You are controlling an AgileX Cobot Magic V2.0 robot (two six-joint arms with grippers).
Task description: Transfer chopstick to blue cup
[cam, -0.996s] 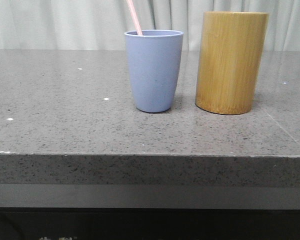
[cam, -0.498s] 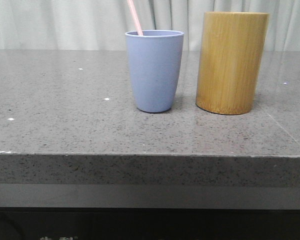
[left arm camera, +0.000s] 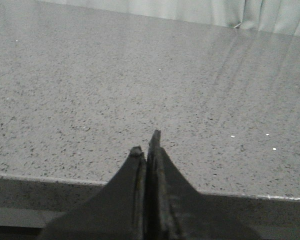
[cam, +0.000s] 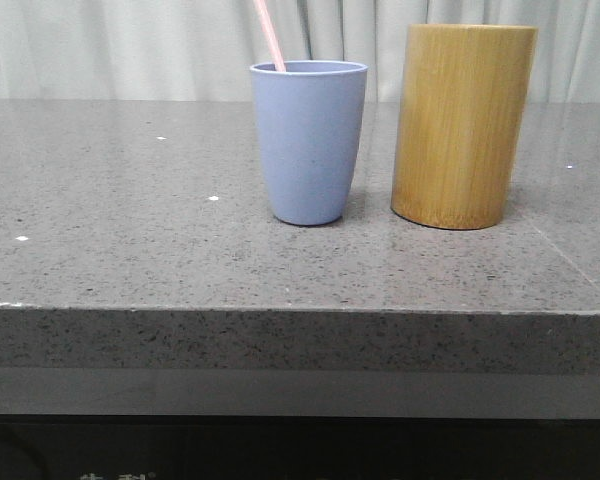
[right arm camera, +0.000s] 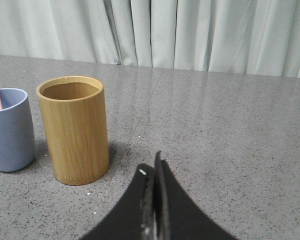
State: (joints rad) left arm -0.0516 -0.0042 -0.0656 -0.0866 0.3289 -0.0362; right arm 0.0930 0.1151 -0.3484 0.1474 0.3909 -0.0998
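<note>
Chopstick leaning in blue cup, well apart from both clenched, empty claws, left claw, right claw

Left gripper: two dark grey, matte fingers, each tapering from a broad base to a narrow tip, surfaces slightly rough. Right gripper: black fingers of the same tapered form, with a small pale speck near one tip.
</note>
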